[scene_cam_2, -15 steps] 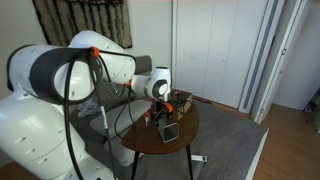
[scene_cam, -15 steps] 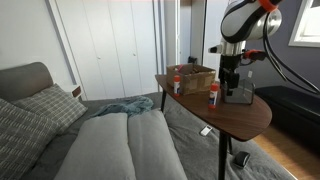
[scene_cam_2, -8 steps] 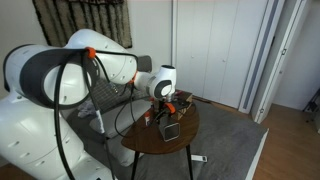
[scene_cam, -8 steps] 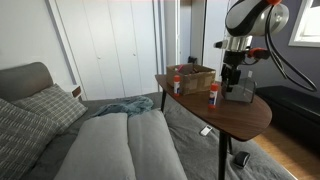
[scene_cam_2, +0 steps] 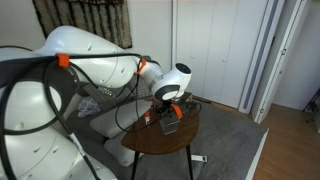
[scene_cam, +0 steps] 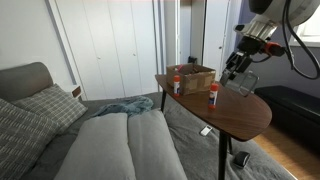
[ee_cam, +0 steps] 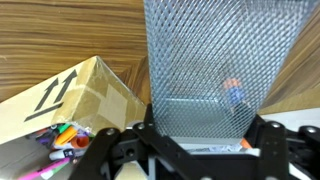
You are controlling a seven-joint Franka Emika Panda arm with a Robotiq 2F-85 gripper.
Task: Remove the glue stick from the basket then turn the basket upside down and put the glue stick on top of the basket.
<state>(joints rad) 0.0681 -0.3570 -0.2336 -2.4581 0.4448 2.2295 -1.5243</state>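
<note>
Gripper (scene_cam: 239, 66) is clenching on the basket (scene_cam: 246, 83), holding it tilted just above the table (scene_cam: 240, 118). Glue stick (scene_cam: 213, 95) is standing upright on the table, outside the basket. Cardboard box (ee_cam: 70, 95) of markers is sitting on the table too.

The basket (ee_cam: 205, 60) fills the middle of the view, its grey mesh straight ahead of the gripper (ee_cam: 200, 138), whose dark jaws press against its two sides. Through the mesh shows a small orange and blue blur, too vague to name. Left of the gripper in this view, a cardboard box (ee_cam: 75, 90) printed with arrows holds coloured markers (ee_cam: 60, 135). Under everything lies the wooden table (ee_cam: 70, 30).
</note>
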